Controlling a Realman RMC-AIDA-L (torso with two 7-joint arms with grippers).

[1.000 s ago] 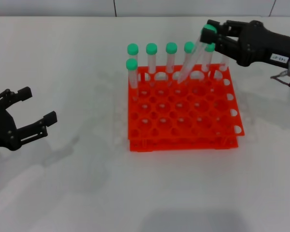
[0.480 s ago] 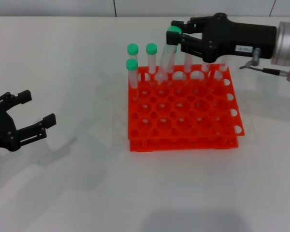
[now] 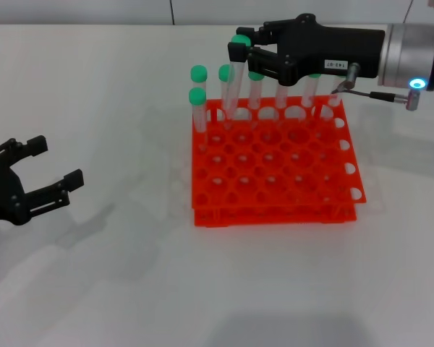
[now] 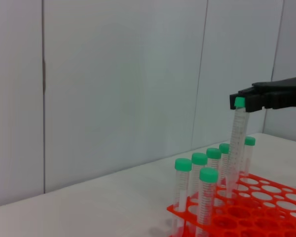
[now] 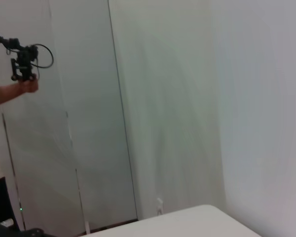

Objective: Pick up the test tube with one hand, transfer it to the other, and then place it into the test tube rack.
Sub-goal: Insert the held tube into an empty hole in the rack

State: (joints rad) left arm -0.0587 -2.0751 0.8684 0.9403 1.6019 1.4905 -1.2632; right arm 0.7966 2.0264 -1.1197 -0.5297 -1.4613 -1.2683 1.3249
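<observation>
Test tube [image 3: 233,79], green cap up, hangs from my right hand [image 3: 244,50], whose fingers pinch it just under the cap. Tube tilts a bit, its lower end down among the far-row holes of the test tube rack [image 3: 275,163], near the rack's far-left corner; can't tell whether the tip sits in a hole or just above one. Right arm reaches in over the rack's far edge, blue light on its silver section. Left wrist cam shows the same grip from the side: the tube [image 4: 236,145] slanting down from the black fingertips toward the orange-red rack [image 4: 251,217].

Other green-capped tubes [image 3: 197,108] stand upright in the rack: several along the far row, one in the next row at the left edge. Rest of the grid's holes look vacant.

My left hand [image 3: 40,173] sits low over the white desk [image 3: 130,289], well apart from the rack on my left, fingers spread wide w/ nothing between them.

Right wrist cam shows pale wall panels and a corner of the white desk, plus a person's hand [image 5: 24,86] holding a small black device at the pic's edge.
</observation>
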